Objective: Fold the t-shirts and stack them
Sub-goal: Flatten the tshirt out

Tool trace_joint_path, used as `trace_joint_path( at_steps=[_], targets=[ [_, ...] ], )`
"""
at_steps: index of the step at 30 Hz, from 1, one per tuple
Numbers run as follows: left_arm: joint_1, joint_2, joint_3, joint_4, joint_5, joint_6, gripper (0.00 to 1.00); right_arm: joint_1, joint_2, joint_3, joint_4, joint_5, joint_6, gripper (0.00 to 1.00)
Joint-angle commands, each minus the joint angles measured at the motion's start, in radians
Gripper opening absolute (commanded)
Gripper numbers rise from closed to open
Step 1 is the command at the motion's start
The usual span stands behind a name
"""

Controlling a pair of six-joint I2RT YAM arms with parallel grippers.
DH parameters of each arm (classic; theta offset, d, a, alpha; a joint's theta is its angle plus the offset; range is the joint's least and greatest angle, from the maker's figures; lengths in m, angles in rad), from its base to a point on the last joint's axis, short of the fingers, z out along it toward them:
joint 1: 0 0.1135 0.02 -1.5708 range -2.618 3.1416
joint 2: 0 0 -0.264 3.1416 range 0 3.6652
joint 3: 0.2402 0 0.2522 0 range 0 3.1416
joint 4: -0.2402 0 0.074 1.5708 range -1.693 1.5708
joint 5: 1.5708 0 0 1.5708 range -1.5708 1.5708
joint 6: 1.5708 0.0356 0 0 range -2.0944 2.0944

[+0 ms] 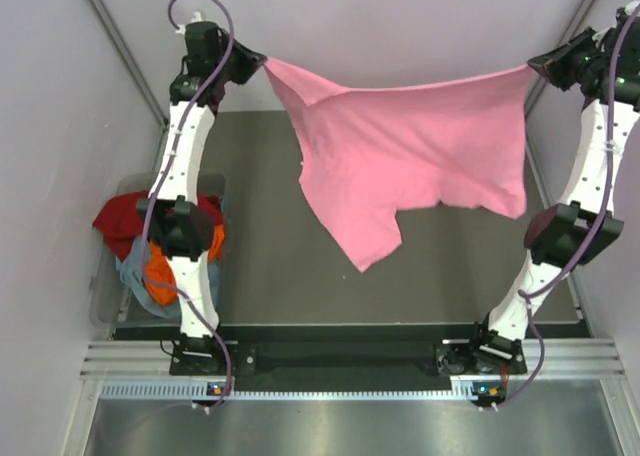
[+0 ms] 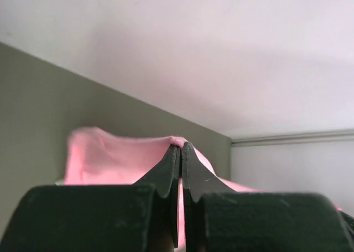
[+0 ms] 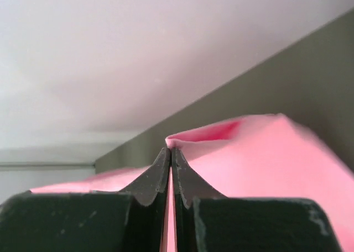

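A bright pink t-shirt point(image 1: 400, 151) hangs stretched in the air between both arms, high above the dark table, its lower part drooping to a point at the middle. My left gripper point(image 1: 262, 64) is shut on its upper left corner; the pink cloth point(image 2: 110, 161) shows pinched at the fingertips in the left wrist view. My right gripper point(image 1: 530, 68) is shut on its upper right corner, with pink cloth point(image 3: 265, 158) pinched at the tips in the right wrist view. Dark red point(image 1: 120, 221), orange point(image 1: 160, 261) and grey-blue point(image 1: 132, 272) t-shirts lie heaped at the left.
The heap lies in a clear bin point(image 1: 105, 296) at the table's left edge, beside the left arm's base. The dark table mat point(image 1: 260, 276) lies under the hanging shirt. White walls close in on the left, back and right.
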Motion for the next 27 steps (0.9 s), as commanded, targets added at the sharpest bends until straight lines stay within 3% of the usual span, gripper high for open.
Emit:
trace_joint_path(
  at_steps=[1,3,7,11,18,22,23,27],
  targets=[
    [-0.015,-0.33,-0.057,0.258,0.037,0.01,0.0,-0.027,-0.29,-0.084,0.019,-0.026,-0.013,0.0],
    [-0.029,-0.49,-0.243,0.283,0.045,0.021,0.0,-0.043,-0.361,-0.156,-0.044,0.032,-0.038,0.0],
    [-0.084,-0.769,-0.614,0.329,0.027,0.056,0.0,-0.063,-0.618,-0.474,-0.127,0.164,-0.123,0.0],
    [-0.101,-1.0,-0.954,0.26,0.014,0.056,0.0,-0.063,-0.82,-0.792,-0.155,0.253,-0.209,0.0],
    [-0.107,-1.365,-1.284,0.085,0.04,0.05,0.0,-0.061,-1.103,-1.24,-0.175,0.397,-0.232,0.0],
    [-0.109,-1.523,-1.496,0.015,0.168,0.004,0.0,-0.063,-1.246,-1.334,-0.192,0.56,-0.217,0.0],
    [-0.109,-1.563,-1.594,0.005,0.179,-0.019,0.0,-0.063,-1.265,-1.345,-0.196,0.594,-0.214,0.0],
    [-0.112,-1.727,-1.749,-0.084,0.212,-0.039,0.0,-0.064,-1.329,-1.399,-0.216,0.721,-0.191,0.0]
  ],
)
